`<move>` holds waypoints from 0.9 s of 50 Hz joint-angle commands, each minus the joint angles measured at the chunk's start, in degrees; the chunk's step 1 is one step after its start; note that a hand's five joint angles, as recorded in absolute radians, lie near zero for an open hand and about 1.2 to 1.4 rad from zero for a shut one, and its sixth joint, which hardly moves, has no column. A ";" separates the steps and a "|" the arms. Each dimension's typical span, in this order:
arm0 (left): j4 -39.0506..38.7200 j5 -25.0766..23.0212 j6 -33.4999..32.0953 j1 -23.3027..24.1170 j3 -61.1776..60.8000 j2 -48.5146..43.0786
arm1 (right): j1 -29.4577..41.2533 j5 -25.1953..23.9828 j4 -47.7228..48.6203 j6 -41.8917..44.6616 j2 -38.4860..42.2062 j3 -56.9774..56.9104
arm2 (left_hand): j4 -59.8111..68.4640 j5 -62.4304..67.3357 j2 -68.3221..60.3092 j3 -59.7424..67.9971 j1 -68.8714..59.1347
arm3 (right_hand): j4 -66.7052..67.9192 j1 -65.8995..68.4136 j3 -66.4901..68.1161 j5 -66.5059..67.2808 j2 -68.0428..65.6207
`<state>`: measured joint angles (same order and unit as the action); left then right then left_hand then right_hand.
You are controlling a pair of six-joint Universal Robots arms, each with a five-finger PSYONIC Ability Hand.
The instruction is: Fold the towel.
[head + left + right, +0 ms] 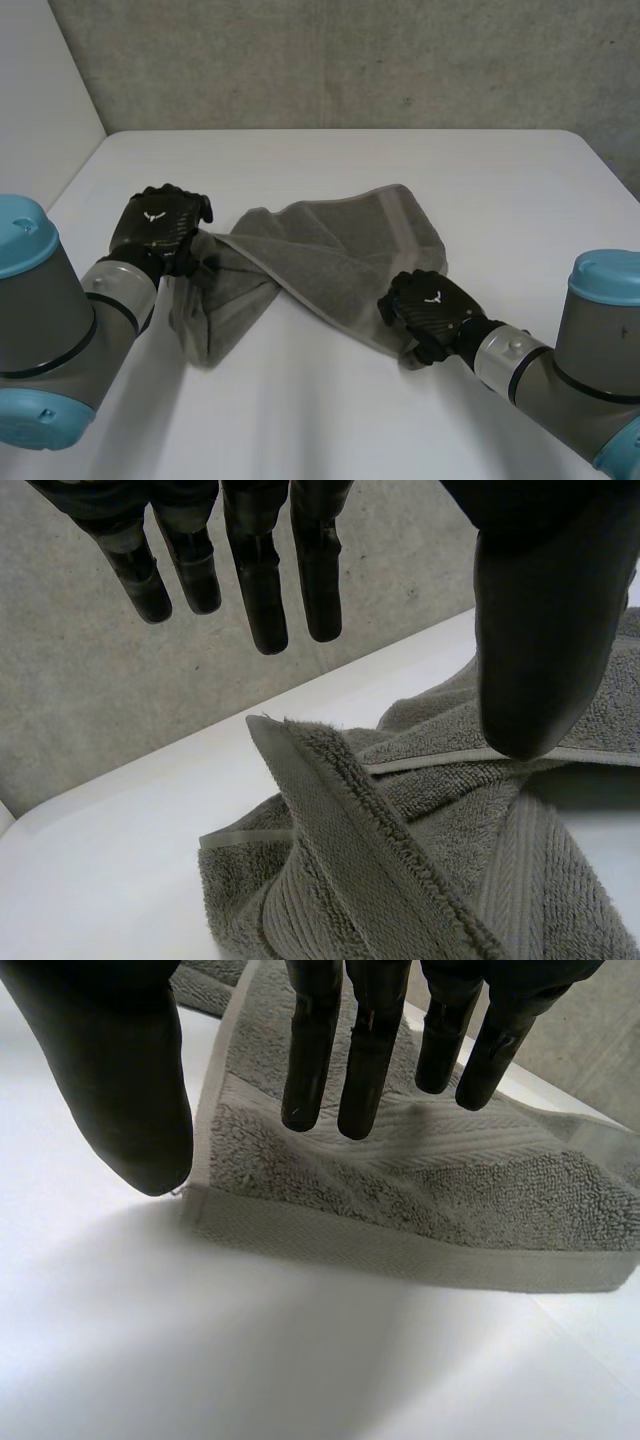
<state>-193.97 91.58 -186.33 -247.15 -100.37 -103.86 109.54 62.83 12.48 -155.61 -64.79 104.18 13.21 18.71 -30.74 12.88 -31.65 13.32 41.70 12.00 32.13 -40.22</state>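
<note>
White table (330, 420), concrete wall (350, 60) behind: rumpled grey terry towel (330, 255) mid-table, fold judged unfinished.
Head view: left hand (160, 230) is seen at its 9 o'clock end, right hand (430, 310) at 5 o'clock. Wrist views, left then right: fingers are spread, nothing pinched.

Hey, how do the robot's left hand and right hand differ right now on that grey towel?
The left hand is at the grey towel's bunched, rumpled end; the right hand is at a flat, hemmed corner. The left hand sits farther up the table than the right hand. Shared: both are open, fingers straight, pinching no cloth.
</note>
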 commanded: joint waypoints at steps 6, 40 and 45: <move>-0.01 -0.09 0.00 0.00 -0.35 -0.03 | -0.38 -0.17 0.26 0.13 2.04 -1.26 | -3.21 -0.66 2.69 -2.88 3.60 | -3.32 11.38 -2.00 10.96 -12.87; -0.01 0.00 0.00 0.00 -0.70 0.24 | -0.91 -2.19 -1.85 0.04 -3.32 1.81 | -3.21 -0.66 2.69 -2.88 3.60 | -3.32 -9.08 -2.00 -9.50 7.59; -0.01 -0.09 0.00 0.00 -0.79 0.24 | -1.17 -4.12 -1.41 0.65 -2.62 2.78 | -3.21 -0.66 2.69 -2.88 3.60 | -3.32 -8.40 -2.00 -8.83 6.92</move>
<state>-193.97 91.57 -186.33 -247.15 -101.03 -103.64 108.62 60.48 10.57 -155.52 -67.99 105.79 13.21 18.70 -30.74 12.88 -31.65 13.32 35.02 12.00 22.88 -36.54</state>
